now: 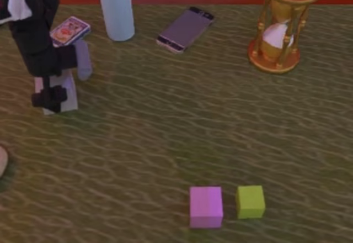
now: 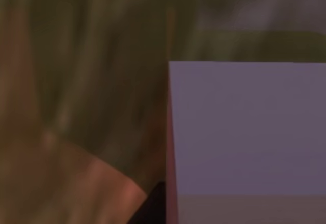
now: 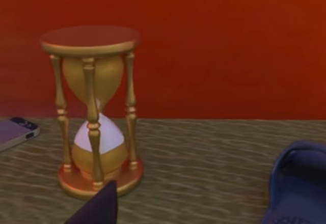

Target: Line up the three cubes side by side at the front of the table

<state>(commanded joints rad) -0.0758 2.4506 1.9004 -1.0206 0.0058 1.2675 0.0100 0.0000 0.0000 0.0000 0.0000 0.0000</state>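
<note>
Olive-green wavy covering spreads over the table, with a red-brown edge along the top of the frame. Along that edge stand a card box, a pale cylinder, a phone and an hourglass.

The pink cube and the yellow-green cube sit near each other at lower right, a gap between them. The lavender cube is at upper left, well apart from them, under the left gripper. It fills the lower right of the left wrist view; whether the claw has closed on it I cannot tell.

The right gripper is out of the top view, spread wide and facing the hourglass.

Risks, as I judge them:
- A shallow or off-centre grip could let the big cube twist or slip on the long carry.
- Setting it down too close could knock the pink cube and spoil the row.
- The card box lies just behind the arm; a swing could clip it.
</note>
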